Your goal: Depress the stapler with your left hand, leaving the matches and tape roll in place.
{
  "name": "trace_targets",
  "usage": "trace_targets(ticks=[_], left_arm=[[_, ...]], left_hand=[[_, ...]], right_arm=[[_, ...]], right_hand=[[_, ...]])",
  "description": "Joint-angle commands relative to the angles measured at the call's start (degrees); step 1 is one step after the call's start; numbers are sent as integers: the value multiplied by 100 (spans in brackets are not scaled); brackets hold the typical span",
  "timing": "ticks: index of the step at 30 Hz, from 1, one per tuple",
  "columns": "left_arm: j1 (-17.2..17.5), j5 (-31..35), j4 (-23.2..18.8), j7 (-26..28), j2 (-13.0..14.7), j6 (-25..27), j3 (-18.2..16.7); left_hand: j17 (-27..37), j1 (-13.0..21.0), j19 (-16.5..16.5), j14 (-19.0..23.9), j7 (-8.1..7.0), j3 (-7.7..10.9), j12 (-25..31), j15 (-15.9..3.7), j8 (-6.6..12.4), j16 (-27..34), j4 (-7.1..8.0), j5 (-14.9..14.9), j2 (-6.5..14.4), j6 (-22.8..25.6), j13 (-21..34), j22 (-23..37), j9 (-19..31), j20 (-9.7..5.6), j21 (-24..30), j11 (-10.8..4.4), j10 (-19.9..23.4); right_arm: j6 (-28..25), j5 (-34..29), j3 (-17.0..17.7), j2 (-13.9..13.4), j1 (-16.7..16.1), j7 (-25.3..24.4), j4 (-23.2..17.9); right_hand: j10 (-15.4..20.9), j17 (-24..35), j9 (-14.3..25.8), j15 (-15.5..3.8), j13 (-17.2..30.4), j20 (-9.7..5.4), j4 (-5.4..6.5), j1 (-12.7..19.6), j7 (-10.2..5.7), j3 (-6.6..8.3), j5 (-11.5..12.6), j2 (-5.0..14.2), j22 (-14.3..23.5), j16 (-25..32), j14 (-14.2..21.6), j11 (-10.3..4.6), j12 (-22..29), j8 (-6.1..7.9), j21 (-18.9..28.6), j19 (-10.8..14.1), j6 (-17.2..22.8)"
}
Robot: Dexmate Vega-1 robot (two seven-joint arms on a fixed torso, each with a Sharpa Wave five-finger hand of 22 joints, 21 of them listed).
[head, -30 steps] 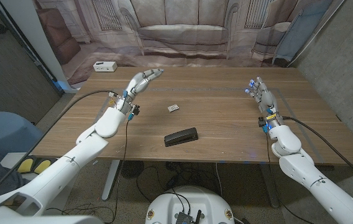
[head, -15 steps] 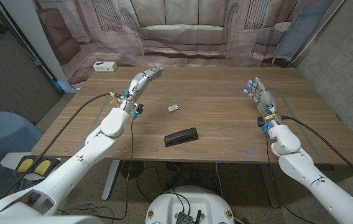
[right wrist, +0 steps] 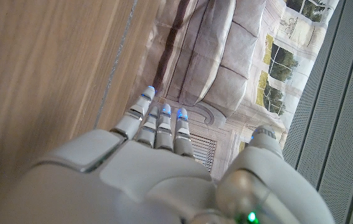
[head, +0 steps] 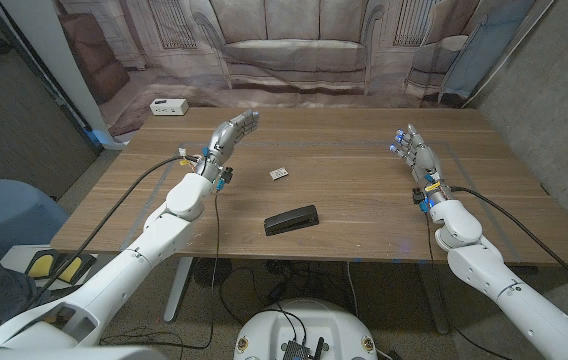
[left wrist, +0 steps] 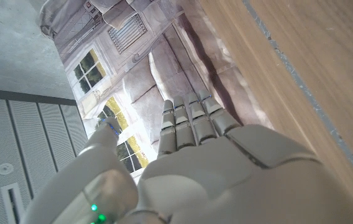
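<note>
We see the left hand (head: pixel 234 131) has swung inward, fingers straight, holding nothing, well short of the stapler (head: pixel 292 219) near the table's (head: pixel 364 200) front edge; the right hand (head: pixel 414 150) waits, empty too.

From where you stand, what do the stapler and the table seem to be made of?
Stapler: likely plastic or painted metal, matte black with no glint; too small to tell which. Table: wood or wood-look laminate, brown with a straight lengthwise grain and a dull, satin finish.
</note>
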Motion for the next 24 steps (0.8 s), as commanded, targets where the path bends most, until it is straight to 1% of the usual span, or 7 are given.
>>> trace_targets(ticks=[1,7,12,13,17,21,24], left_arm=[[-147,-369,41,-103,41,621,67],[-165,-405,147,-30,14,663,62],[-153,-442,226,19,5,657,40],[-166,-462,255,-36,18,648,44],[-198,-474,399,-136,3,498,55],[-169,-505,435,-169,7,426,45],[-118,-524,389,-139,22,408,22]], left_hand=[[8,-76,-124,-130,17,-30,-16,42,-37,-10,20,-2,16,-134,12,22,9,19,3,24,-134],[13,-204,-275,-320,-36,-147,-21,45,-28,2,8,-16,-163,-342,11,21,4,-3,-4,17,-356],[14,-242,-315,-378,-55,-186,-14,41,-24,1,3,-14,-222,-385,11,21,3,-6,-4,3,-396],[14,-268,-331,-413,-66,-212,-18,48,-25,3,-2,-11,-262,-427,10,21,2,0,1,19,-451],[14,-328,-448,-521,-79,-267,-14,72,-26,4,-10,0,-336,-548,8,20,1,-35,-12,24,-558],[14,-356,-461,-550,-40,-295,2,85,-14,14,-17,5,-376,-569,6,18,0,-145,-2,8,-571],[13,-366,-469,-563,-33,-307,8,85,-12,16,-20,8,-393,-583,5,17,0,-171,1,25,-576]], right_arm=[[-138,42,-75,-2,82,66,90],[-168,102,-93,15,108,112,146],[-223,92,-131,-14,141,157,161],[-234,97,-136,-14,148,162,163],[-225,114,-142,4,172,174,184],[-214,142,-147,28,197,194,211],[-234,161,-159,33,214,216,223]], right_hand=[[14,19,9,26,32,-10,2,-27,-16,-29,26,21,22,3,-13,-8,-15,-18,-16,20,14],[-30,19,9,35,32,-4,4,-40,12,-41,24,9,22,-11,-43,-12,-34,-26,-29,-13,-8],[-79,20,7,49,32,-4,6,-51,14,-51,24,4,23,-42,-123,-17,-52,-42,-56,-93,-55],[-93,20,7,45,32,-8,6,-54,-2,-55,24,-1,23,-54,-154,-21,-57,-47,-63,-115,-71],[-114,18,5,21,30,1,6,-69,-191,-72,22,-18,24,-73,-216,-23,-59,-42,-83,-211,-81],[-121,19,6,-7,29,-18,11,-85,-173,-83,21,-24,24,-77,-238,-45,-59,-1,-84,-239,21],[-147,18,7,-12,28,-24,10,-86,-168,-85,22,-24,24,-85,-265,-52,-67,7,-83,-248,44]])
